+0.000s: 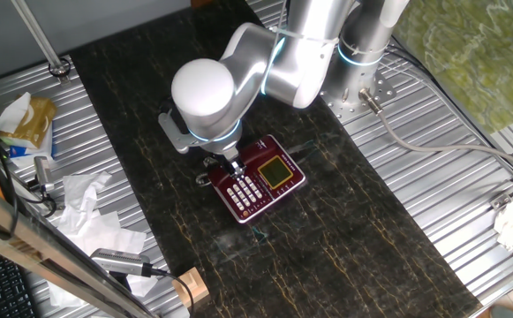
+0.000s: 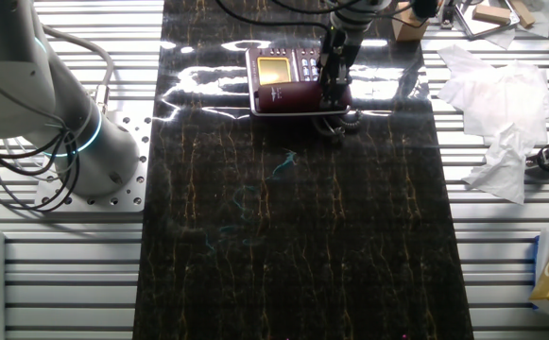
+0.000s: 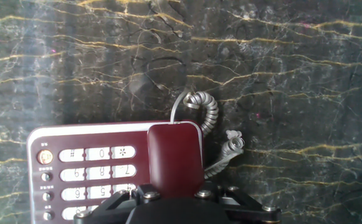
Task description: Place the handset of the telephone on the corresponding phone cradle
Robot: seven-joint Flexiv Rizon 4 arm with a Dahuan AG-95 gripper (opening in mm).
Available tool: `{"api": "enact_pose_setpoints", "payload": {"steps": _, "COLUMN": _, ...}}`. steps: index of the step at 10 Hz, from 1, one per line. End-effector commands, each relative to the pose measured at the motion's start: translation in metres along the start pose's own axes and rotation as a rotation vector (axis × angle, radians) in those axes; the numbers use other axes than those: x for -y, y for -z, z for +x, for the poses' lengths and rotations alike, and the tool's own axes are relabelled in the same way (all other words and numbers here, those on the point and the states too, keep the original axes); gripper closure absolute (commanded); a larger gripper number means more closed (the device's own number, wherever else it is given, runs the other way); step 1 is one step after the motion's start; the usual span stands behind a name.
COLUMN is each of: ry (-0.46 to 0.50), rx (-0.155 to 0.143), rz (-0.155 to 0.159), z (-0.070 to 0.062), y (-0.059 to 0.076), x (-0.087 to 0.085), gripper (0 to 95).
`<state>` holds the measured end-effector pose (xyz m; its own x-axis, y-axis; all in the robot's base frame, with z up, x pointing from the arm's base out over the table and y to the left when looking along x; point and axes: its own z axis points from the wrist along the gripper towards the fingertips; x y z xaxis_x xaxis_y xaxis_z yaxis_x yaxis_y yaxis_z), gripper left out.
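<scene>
The gripper [image 3: 176, 194] is gripping the dark red handset [image 3: 175, 157], jaws closed on it, and setting it along the phone cradle [image 2: 298, 100] at the telephone [image 1: 265, 177] edge beside the keypad, so loosening and lifting away seems next.

Black gold-veined marble mat [image 1: 344, 221] on ribbed metal table [image 1: 468, 194], crumpled white paper [image 2: 501, 113] alongside, glare on the mat.
</scene>
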<state>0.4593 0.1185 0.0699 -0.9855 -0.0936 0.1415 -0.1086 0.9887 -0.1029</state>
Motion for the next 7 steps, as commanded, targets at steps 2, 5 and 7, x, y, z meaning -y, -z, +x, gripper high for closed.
{"api": "enact_pose_setpoints", "payload": {"steps": 2, "ry": -0.003, "rx": 0.002, "rz": -0.001, "z": 0.0017, "y": 0.0002, "x": 0.0012, "gripper": 95.0}}
{"api": "enact_pose_setpoints", "payload": {"steps": 5, "ry": -0.004, "rx": 0.004, "rz": -0.005, "z": 0.0022, "y": -0.0004, "x": 0.0016, "gripper": 95.0}}
{"api": "enact_pose_setpoints", "payload": {"steps": 7, "ry": -0.004, "rx": 0.003, "rz": -0.012, "z": 0.0024, "y": -0.0007, "x": 0.0019, "gripper": 95.0}}
